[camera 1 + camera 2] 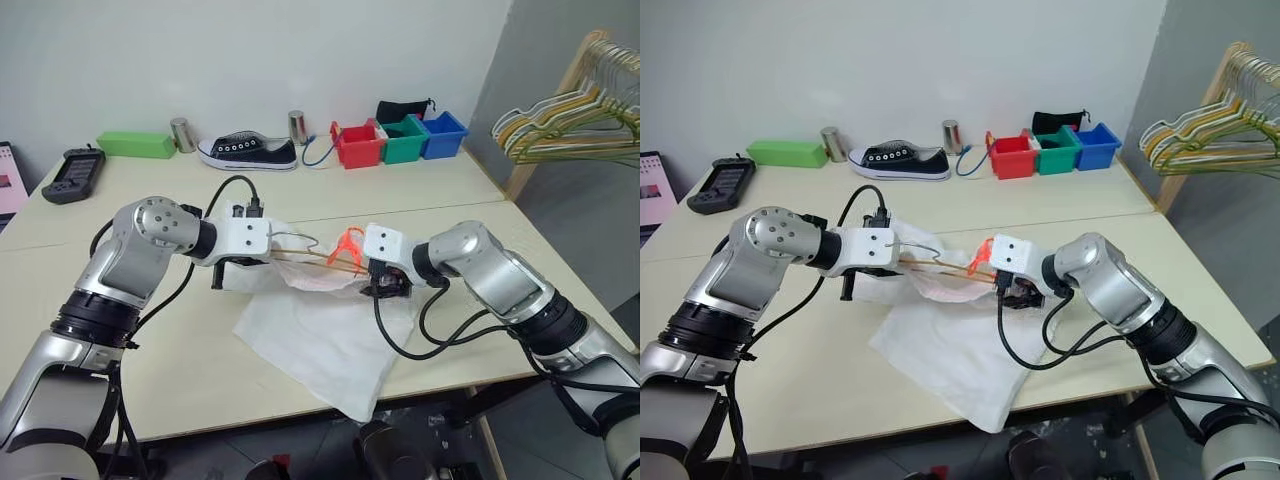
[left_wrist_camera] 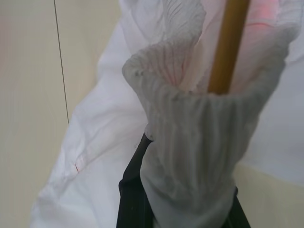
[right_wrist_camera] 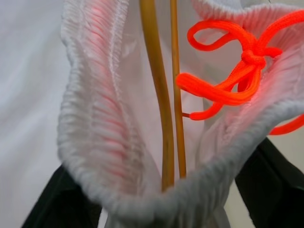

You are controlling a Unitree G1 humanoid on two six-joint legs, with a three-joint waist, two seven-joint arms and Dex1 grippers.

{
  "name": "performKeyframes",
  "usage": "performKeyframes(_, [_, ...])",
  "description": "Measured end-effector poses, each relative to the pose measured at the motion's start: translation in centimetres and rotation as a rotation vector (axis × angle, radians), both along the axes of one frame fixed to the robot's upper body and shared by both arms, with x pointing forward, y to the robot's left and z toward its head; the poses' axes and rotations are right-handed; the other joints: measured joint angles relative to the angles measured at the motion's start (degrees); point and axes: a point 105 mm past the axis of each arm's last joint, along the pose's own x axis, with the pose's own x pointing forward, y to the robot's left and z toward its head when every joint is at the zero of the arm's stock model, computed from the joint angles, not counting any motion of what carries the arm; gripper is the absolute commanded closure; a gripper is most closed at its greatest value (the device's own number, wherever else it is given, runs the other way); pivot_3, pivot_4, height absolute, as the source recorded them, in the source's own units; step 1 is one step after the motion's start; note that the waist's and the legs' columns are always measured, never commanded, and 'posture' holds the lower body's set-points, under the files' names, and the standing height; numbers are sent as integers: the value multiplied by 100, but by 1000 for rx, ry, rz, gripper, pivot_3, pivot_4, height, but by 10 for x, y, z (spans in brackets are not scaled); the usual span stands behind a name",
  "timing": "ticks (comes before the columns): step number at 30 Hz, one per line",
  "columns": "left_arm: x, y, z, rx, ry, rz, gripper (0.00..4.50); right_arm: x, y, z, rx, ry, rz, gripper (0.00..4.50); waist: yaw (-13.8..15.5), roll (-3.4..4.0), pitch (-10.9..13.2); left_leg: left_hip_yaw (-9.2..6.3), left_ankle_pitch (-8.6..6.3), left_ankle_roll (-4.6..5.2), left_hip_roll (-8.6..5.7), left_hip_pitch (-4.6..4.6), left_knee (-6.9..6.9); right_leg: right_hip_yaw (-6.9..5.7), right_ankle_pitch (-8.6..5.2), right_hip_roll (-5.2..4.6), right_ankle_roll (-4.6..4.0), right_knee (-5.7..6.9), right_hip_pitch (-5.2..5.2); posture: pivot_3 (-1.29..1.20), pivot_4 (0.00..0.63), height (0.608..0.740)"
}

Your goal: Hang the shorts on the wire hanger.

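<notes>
The white shorts lie on the table in front of me, their gathered waistband lifted between my two grippers. The yellow-tan wire hanger runs inside the waistband opening, its two wires next to the neon-orange drawstring. My left gripper is shut on the waistband's left end, the hanger wire just behind the fold. At the right end, my right gripper has its black fingers spread apart, with waistband and hanger wires between them.
A bunch of several hangers hangs on a wooden rack at the right. Along the back of the table stand a black sneaker, red, green and blue bins, a green box and a black device.
</notes>
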Motion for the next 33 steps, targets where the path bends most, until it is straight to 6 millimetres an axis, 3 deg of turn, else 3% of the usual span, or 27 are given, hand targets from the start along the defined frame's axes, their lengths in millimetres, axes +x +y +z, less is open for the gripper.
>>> performKeyframes(2, [0, 0, 0, -2, 3, 6, 4500, 6, -8, -5, -58, -54, 5, 2262, 11, 0, 0, 0, 0, 0, 0, 0, 0, 0, 0, 0, 0, 0, 0, -230, 49, 740])
performKeyframes(4, [0, 0, 0, -2, 3, 7, 4500, 10, -11, -6, -84, -88, 7, 2423, -3, 0, 0, 0, 0, 0, 1, 0, 0, 0, 0, 1, 0, 1, -1, -231, 49, 740])
performKeyframes(11, [1, 1, 0, -5, -2, 14, 4500, 20, -15, -11, -136, -145, 19, 4226, -3, 0, 0, -1, 0, 0, 0, 0, 1, 0, 0, 0, 0, 1, 0, -235, 49, 740])
performKeyframes(13, [1, 1, 0, -6, -3, 17, 4500, 20, -15, -11, -138, -147, 21, 4423, -3, 0, 0, -1, 0, 0, 0, 0, 1, 0, 0, 0, 0, 2, 0, -235, 49, 740])
performKeyframes(19, [2, 1, 1, -7, -17, 11, 4500, 21, -15, -8, -144, -167, 24, 4423, -2, 0, 0, -2, 0, 0, 0, 0, 2, -1, 0, 0, 0, 2, 1, -237, 48, 740])
performKeyframes(21, [3, 0, 1, -4, -35, -10, 3861, 21, -16, -9, -141, -161, 19, 4500, -1, 0, 0, -2, 0, 0, 0, 0, 2, -1, 0, 0, 0, 1, 1, -239, 46, 740])
performKeyframes(26, [5, -10, 6, -53, -65, -68, 2870, 22, -22, -9, -128, -135, -22, 4500, 9, 0, 0, -2, 0, -1, -1, 0, 4, -1, 1, -1, 0, 1, 3, -243, 40, 740])
performKeyframes(33, [-1, -16, 41, -264, -30, -89, 1379, 20, -35, -15, -87, -76, -100, 4500, -7, 0, -1, -6, 1, -1, -1, 0, 3, -6, 1, 0, 0, 3, 4, -246, 34, 740])
